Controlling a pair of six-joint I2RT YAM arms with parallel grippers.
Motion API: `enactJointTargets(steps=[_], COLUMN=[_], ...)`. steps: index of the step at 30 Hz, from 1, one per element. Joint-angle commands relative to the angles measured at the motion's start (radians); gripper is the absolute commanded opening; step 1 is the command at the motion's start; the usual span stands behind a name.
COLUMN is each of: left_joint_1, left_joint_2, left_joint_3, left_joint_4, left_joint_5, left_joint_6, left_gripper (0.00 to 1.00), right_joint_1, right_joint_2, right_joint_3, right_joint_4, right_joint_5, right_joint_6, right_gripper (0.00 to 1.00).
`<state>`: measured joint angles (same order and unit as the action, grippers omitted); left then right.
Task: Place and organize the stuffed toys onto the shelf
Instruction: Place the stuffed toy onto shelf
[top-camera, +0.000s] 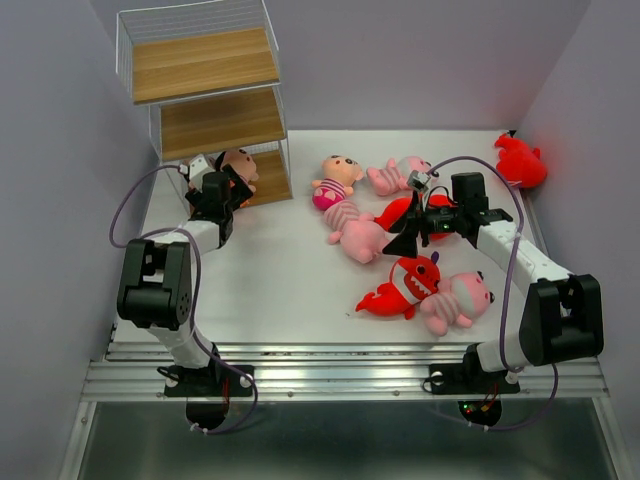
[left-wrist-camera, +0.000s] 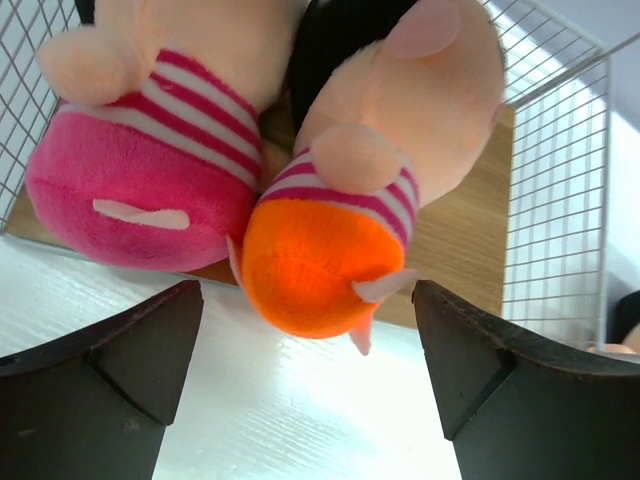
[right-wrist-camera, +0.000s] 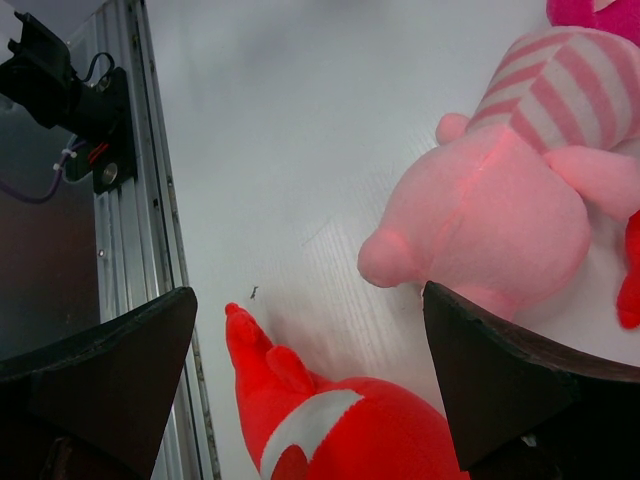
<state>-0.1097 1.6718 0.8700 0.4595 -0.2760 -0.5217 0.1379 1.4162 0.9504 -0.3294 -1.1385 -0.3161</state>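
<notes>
Clearance matters: left gripper (left-wrist-camera: 305, 335), jaws wide open before two dolls (left-wrist-camera: 150, 190) on the bottom board of the shelf (top-camera: 205, 65) at ten o'clock, should back straight out without snagging them, while right gripper (right-wrist-camera: 310, 300) hangs open over toys (top-camera: 360, 240) at three o'clock

Fuzzy plush stuffed toys (left-wrist-camera: 140, 210), wood-grain shelf (top-camera: 205, 62) boards in thin wire, smooth matt table (top-camera: 270, 290)

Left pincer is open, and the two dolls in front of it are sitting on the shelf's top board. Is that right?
Not quite. The left pincer is open, but the two dolls sit on the shelf's bottom board, not the top one. The top external view shows this.
</notes>
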Motion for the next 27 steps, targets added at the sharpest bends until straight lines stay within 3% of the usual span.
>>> enactJointTargets(steps=[1, 16, 23, 27], left_joint_1=[0.005, 0.015, 0.031, 0.041], left_joint_2=[-0.095, -0.395, -0.72, -0.959], left_joint_3=[-0.006, -0.193, -0.315, -0.264], left_joint_4=[0.041, 0.01, -0.137, -0.319], left_joint_5=[0.004, 0.11, 0.187, 0.239], left_joint_6=[0.005, 0.025, 0.025, 0.049], left_gripper=[0.98, 0.99, 0.99, 0.99], right_joint_1=[-0.006, -0.015, -0.015, -0.003], right_joint_2=[-0.006, -0.008, 0.026, 0.119], right_joint_3=[0.002, 0.011, 0.051, 0.183], right_joint_4=[0.013, -0.017, -0.043, -0.017], right_joint_5=[-0.023, -0.014, 0.02, 0.072], right_joint_6=[-0.015, -0.052, -0.051, 0.122], right_gripper=[1.0, 1.0, 1.0, 1.0])
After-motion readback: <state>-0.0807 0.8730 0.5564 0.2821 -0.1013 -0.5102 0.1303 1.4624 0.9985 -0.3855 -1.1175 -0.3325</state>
